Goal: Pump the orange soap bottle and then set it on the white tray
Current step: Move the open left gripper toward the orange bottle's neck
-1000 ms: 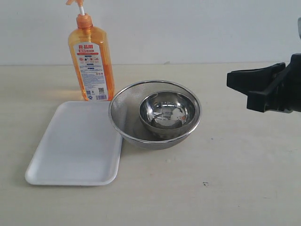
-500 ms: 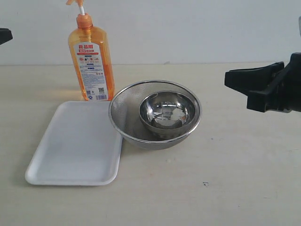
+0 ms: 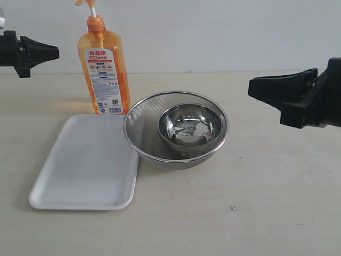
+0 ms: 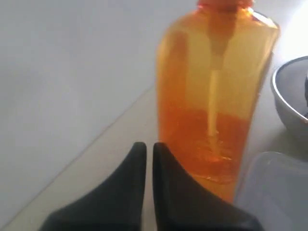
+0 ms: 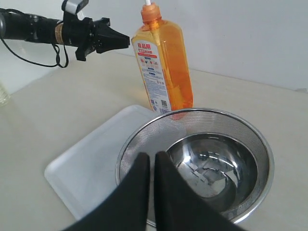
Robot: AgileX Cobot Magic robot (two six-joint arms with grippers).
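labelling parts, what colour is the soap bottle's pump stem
White, the pump stem of the orange soap bottle; exterior view shows it best.

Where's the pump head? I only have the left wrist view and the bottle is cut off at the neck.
Observer: At the exterior view's top edge. The pump head sits raised on a white stem above the orange soap bottle.
Operator: Bottle on the white tray yet?
Observer: No, it stands upright on the table, just past the tray's far edge.
Operator: And the right end effector?
Observer: Shut and empty, in the air to the right of the strainer.
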